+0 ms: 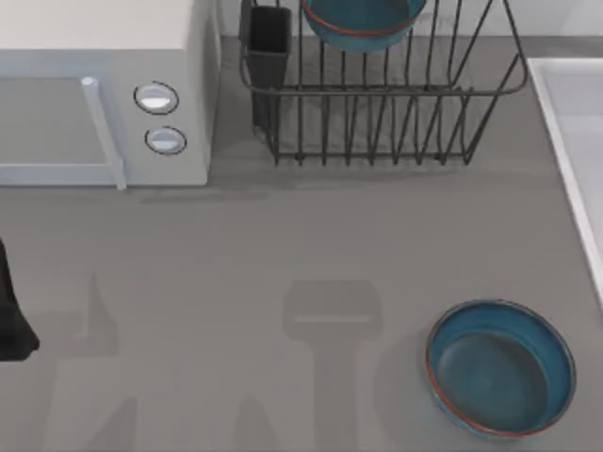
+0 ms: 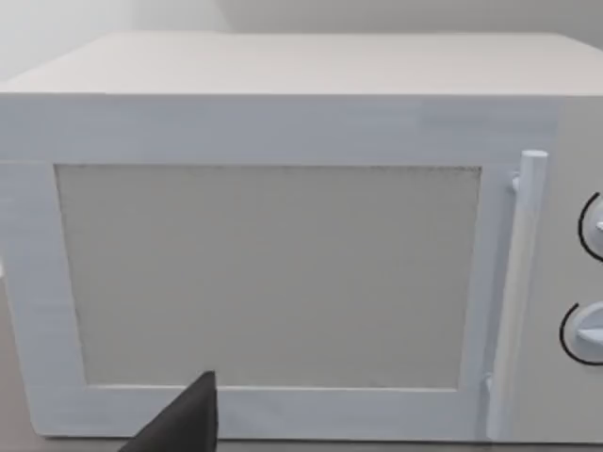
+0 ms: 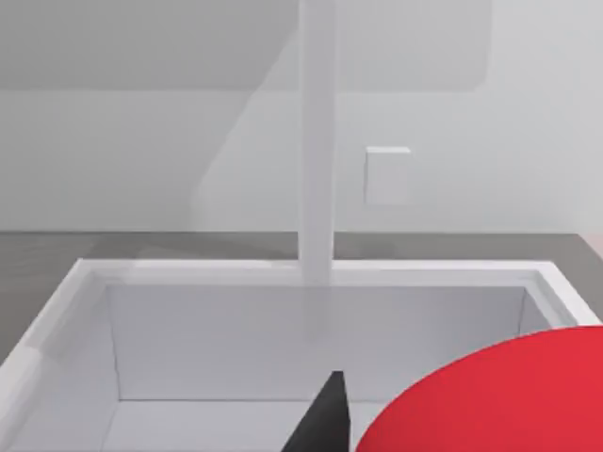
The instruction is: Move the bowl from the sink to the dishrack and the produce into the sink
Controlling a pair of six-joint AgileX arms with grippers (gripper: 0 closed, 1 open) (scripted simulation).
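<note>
Bowl (image 1: 363,24) sits in dishrack (image 1: 396,104) at table's far side, right of microwave (image 1: 104,89). Shallow blue dish (image 1: 499,367) near right. Sink (image 1: 575,141) at right edge. Right wrist view: produce (image 3: 499,400) close to camera over sink basin; grip unclear. Left arm (image 1: 11,311) parked at left edge.

The bowl (image 1: 363,21) sits in the dishrack (image 1: 382,104), whose utensil cup (image 1: 268,42) stands at its left corner, next to the microwave (image 1: 104,89). The dish (image 1: 501,367) lies on the tabletop (image 1: 283,245) in front of the dishrack, left of the sink (image 1: 577,141).

Ahead of the left jaws stands the microwave. Beneath and ahead of the right jaws lies the sink, with the produce (image 3: 490,395) just beside the jaws, over the basin; the faucet post (image 3: 317,141) rises at the sink's far rim.
</note>
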